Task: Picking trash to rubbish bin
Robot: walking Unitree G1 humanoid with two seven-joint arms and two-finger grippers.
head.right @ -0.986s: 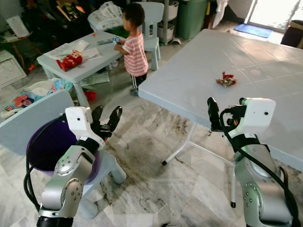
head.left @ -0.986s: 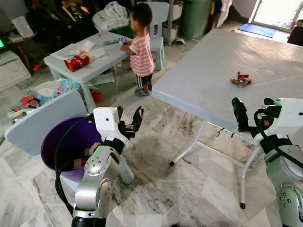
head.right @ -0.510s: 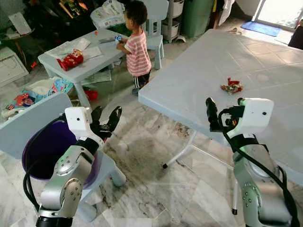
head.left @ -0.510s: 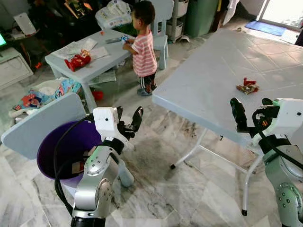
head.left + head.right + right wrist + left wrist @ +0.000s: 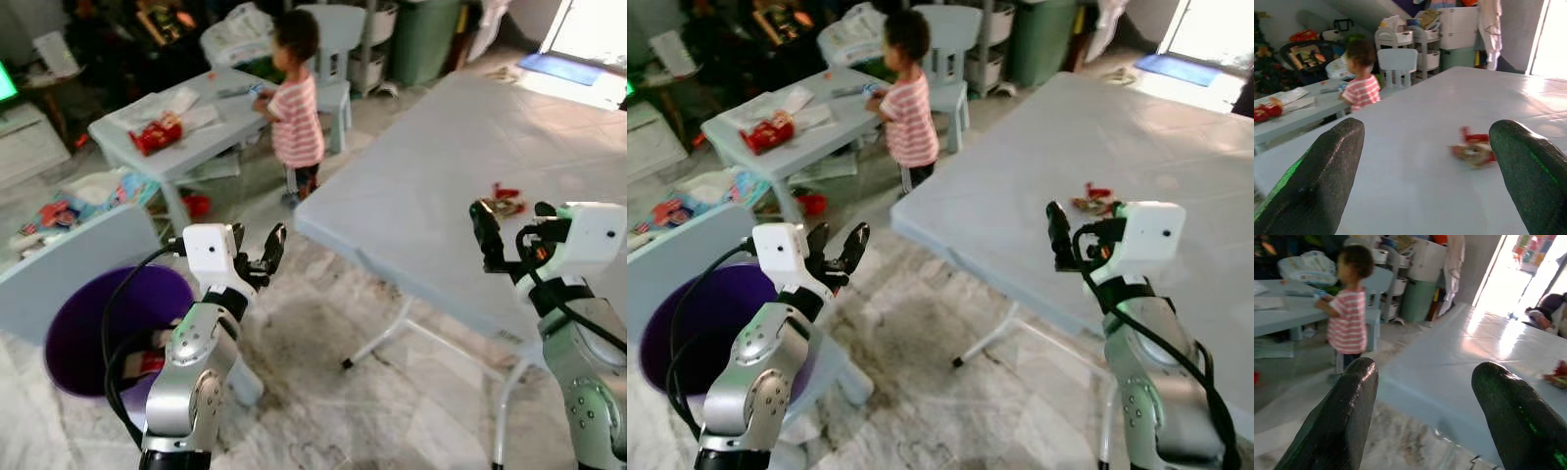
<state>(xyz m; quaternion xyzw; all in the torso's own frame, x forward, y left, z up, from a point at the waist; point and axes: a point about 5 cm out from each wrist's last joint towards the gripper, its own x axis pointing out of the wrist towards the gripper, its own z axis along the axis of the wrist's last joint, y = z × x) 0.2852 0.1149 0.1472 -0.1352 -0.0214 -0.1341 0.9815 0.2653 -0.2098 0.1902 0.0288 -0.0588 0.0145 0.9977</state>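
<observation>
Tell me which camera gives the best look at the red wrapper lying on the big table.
The right wrist view: the red wrapper lies between the open jaws on the big table, large though slightly blurred. The eye views show it small, just past the right gripper. The left wrist view catches only its edge.

Both arms are raised forward; the left gripper [image 5: 257, 257] and right gripper [image 5: 1425, 166] hold their fingers spread.

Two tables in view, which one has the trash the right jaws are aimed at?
The big folding table nearest the right gripper: the red wrapper lies on it. The small table, by the child, stands farther off.
</observation>
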